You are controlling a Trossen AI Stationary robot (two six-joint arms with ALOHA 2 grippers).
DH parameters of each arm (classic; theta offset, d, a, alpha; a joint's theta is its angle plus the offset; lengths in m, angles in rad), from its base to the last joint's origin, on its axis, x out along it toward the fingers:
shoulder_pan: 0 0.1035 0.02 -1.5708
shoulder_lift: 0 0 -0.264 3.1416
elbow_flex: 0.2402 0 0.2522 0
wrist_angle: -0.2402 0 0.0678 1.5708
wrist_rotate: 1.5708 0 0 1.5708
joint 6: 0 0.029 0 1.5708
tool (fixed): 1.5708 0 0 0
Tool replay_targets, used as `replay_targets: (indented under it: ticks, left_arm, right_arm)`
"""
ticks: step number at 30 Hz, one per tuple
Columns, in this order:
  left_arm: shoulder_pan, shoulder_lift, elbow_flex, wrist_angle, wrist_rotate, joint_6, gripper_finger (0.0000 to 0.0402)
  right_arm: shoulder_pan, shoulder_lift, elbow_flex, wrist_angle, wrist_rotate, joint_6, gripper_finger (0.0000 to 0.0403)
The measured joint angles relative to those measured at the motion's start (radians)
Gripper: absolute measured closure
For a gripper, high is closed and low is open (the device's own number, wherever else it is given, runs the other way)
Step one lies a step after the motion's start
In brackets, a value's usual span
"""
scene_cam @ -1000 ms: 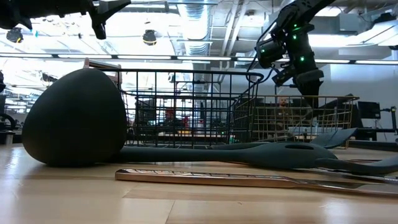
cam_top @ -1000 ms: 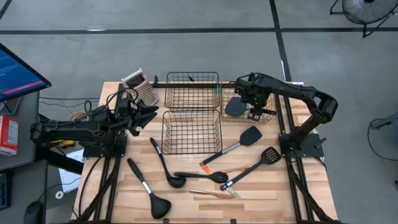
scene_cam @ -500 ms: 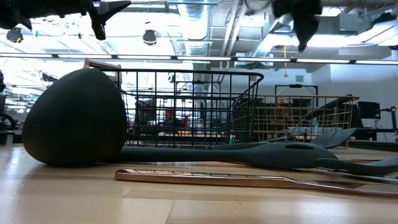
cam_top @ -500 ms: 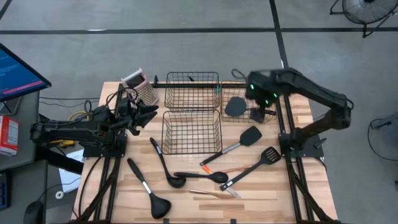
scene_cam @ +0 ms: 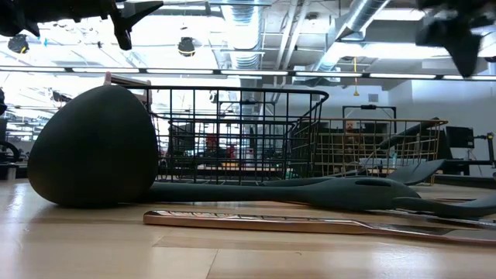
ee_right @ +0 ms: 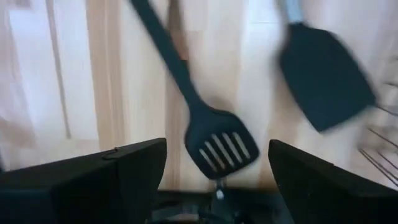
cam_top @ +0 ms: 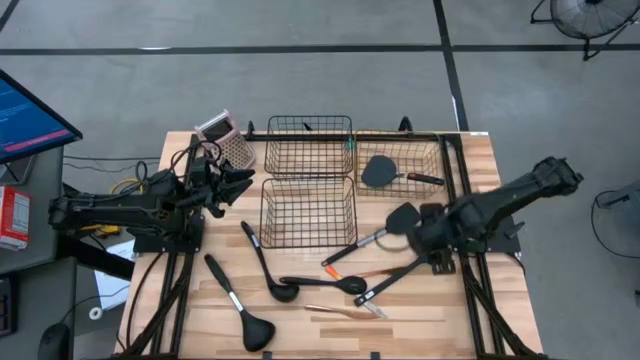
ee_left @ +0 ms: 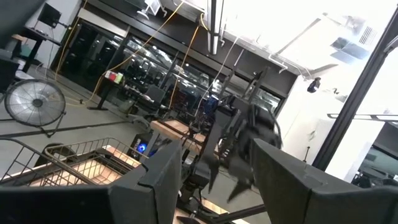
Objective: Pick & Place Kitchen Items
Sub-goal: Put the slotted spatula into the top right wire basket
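Note:
My right gripper hangs open, pointing down, above the black slotted turner; the turner's head shows between its two fingers, and they do not touch it. A solid black spatula lies just beyond on the table. Another black spatula lies inside the far right wire basket. Two ladles, a black spoon and a thin copper piece lie on the near half of the table. My left gripper waits open at the left, raised, holding nothing.
Two black wire baskets stand mid-table. A pink-topped grater stands at the far left corner. In the low view a ladle bowl fills the left foreground, and my right gripper shows blurred at the top right.
My right gripper has risen out of the far right basket and swung quickly toward the table's near edge, turning as it went, and now hangs over the slotted turner. The spatula stays lying in that basket.

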Motion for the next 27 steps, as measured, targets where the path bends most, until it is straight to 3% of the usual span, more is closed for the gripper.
replay_targets:
  ticks: [4, 9, 23, 27]
  left_arm:
    - [0.0, 0.0, 0.0, 0.0, 0.0, 0.0, 0.0226]
    - [0.0, 0.0, 0.0, -0.001, 0.0, 0.004, 0.0226]
    - [0.0, 0.0, 0.0, -0.001, 0.0, 0.005, 0.0226]
    - [0.0, 0.0, 0.0, -0.001, 0.0, 0.006, 0.0226]
  right_arm:
    - [0.068, 0.024, -0.135, 0.187, 0.005, -0.053, 0.0121]
    - [0.069, 0.103, -0.229, 0.337, 0.005, -0.147, 0.0121]
    - [0.06, 0.355, -0.303, 0.433, -0.061, -0.137, 0.0123]
    - [0.057, 0.388, -0.3, 0.444, -0.066, -0.13, 0.0156]
